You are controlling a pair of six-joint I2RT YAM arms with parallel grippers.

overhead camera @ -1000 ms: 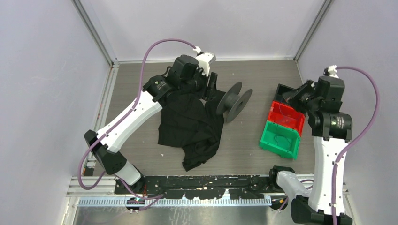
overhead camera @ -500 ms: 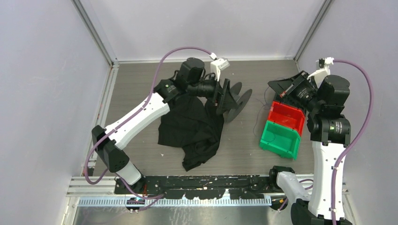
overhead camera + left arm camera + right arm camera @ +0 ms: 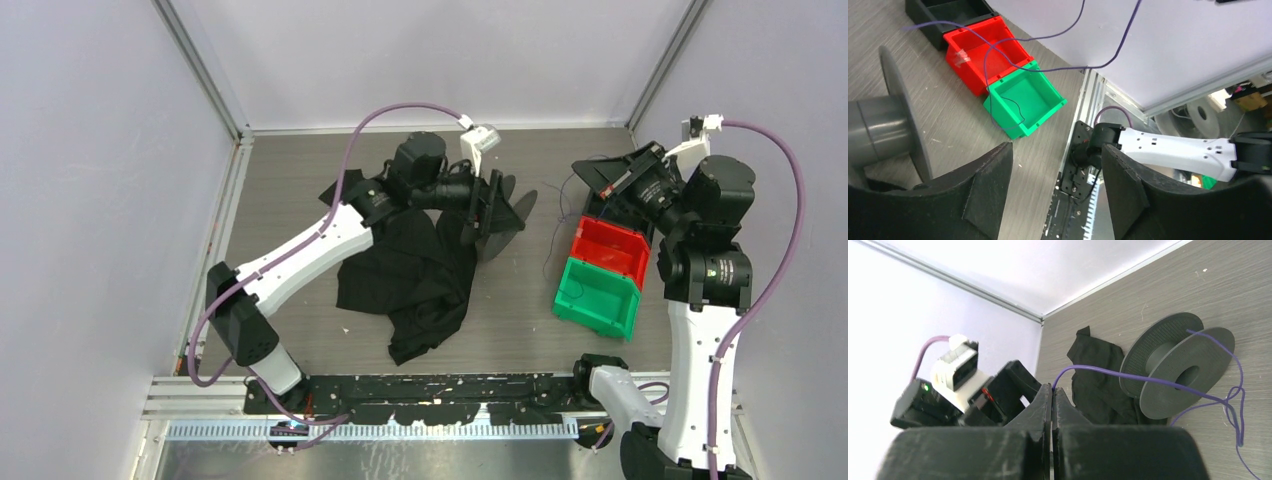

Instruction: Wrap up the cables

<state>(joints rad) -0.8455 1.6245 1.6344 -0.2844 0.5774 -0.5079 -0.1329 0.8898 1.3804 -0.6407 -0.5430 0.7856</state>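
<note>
Pinching the thin purple cable (image 3: 1098,369) between its closed fingers, the right hand (image 3: 1052,390) is raised above the far right part of the table (image 3: 300,180), over the black bin (image 3: 600,178). From that pinch the cable arcs out through the air toward the grey spool (image 3: 1153,347). It crosses in front of the spool's flanges and hangs in a loose tangle of loops just to one side of it. In the left wrist view more of the same strand drapes over the red bin (image 3: 610,245), and a tail curls down inside the green bin (image 3: 597,295) next to it. None of it looks wound around the spool's hub.

The left hand (image 3: 1056,155) is raised well above the spool with its fingers spread apart. Only the table and the other arm's base show in the gap, so it is gripping nothing. The hub and one flange show below, past one of its fingers. That finger isn't touching the spool.

A crumpled black cloth (image 3: 410,270) lies under the left arm, its edge reaching the spool.
</note>
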